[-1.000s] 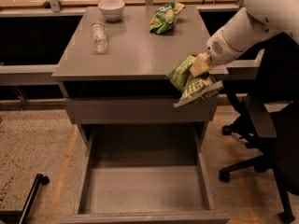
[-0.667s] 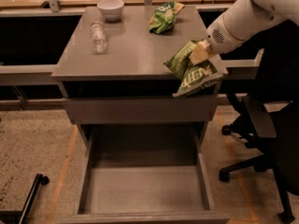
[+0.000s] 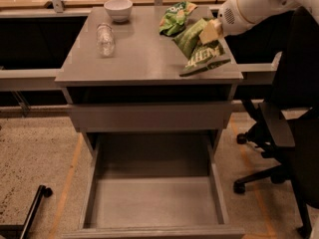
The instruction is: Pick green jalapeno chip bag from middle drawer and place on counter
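Note:
The green jalapeno chip bag (image 3: 202,51) hangs from my gripper (image 3: 209,32) over the right part of the counter (image 3: 144,59), its lower end at or just above the surface near the front right edge. The gripper is shut on the bag's upper end, and my white arm reaches in from the upper right. The middle drawer (image 3: 154,203) is pulled out below, and its grey tray holds nothing.
A brighter green bag with orange print (image 3: 174,18) lies at the counter's back right, just behind the held bag. A white bowl (image 3: 118,9) and a clear plastic bottle (image 3: 105,37) sit at the back left. A black office chair (image 3: 284,128) stands to the right.
My gripper has lifted the chip bag from beside the cabinet's right front edge up and back over the counter's right side.

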`<action>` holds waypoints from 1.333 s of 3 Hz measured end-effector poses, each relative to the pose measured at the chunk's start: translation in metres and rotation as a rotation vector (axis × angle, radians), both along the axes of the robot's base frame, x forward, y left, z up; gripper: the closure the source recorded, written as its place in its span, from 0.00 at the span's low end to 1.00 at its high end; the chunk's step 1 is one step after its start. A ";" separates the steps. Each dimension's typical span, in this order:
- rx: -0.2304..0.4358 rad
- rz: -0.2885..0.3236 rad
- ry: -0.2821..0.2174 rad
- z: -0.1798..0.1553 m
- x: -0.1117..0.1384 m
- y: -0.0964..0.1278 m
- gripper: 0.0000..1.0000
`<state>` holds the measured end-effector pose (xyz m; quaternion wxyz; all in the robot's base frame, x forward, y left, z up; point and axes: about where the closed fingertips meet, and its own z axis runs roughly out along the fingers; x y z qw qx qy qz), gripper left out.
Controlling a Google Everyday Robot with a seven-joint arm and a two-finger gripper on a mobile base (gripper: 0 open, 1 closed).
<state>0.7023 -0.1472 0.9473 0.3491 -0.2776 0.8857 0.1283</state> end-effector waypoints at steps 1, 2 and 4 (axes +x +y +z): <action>0.070 0.001 -0.073 0.010 0.049 0.011 0.85; 0.088 -0.004 -0.102 0.020 0.061 0.010 0.62; 0.089 0.003 -0.093 0.014 0.063 0.015 0.16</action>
